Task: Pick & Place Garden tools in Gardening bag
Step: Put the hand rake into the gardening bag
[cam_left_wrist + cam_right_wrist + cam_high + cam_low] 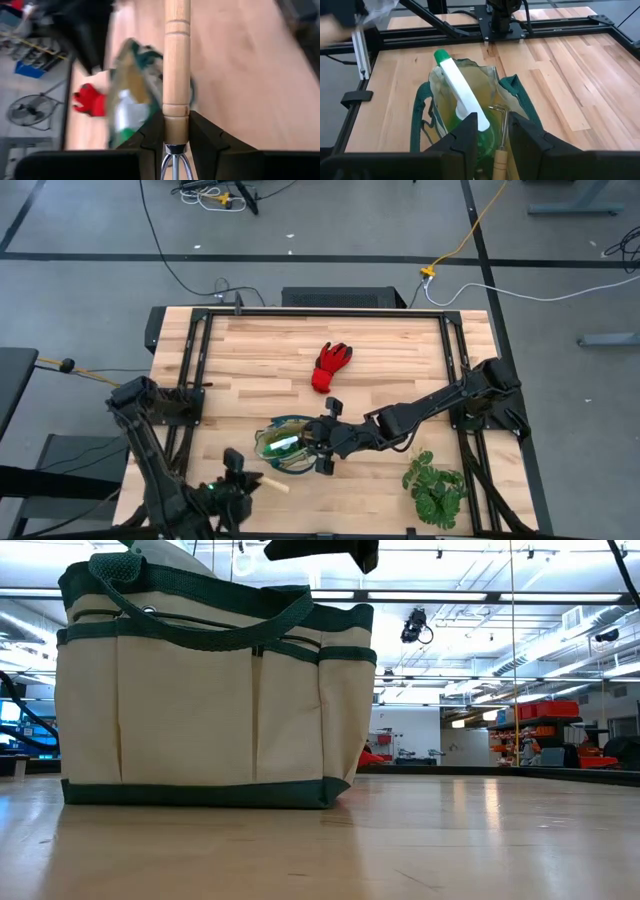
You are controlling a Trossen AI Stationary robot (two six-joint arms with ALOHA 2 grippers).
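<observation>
The cream, green-trimmed gardening bag [272, 427] [200, 710] stands upright on its base near the table's front middle. In it stand the green spray bottle, white head up [462, 95], and one wooden-handled rake [499, 160]. My right gripper [325, 445] hovers at the bag's right end, over its opening. My left gripper [240, 478] [176, 120], left of the bag and off the table, is shut on a second small rake [176, 65]. The red glove [332, 365] lies flat on the boards beyond the bag. My left gripper pinches the rake's wooden handle at its ferrule end [176, 131] between its two fingers. The fingers slant down from the table's left and lie along the handle. The handle's free end [278, 484] points toward the bag, and the metal shank [172, 162] runs back under the gripper. The rake is lifted clear.
A leafy green plant [435, 485] lies at the near right corner. Black frame rails [195, 370] [455, 370] run along the table's left and right sides. Bare boards stretch across the far half around the glove.
</observation>
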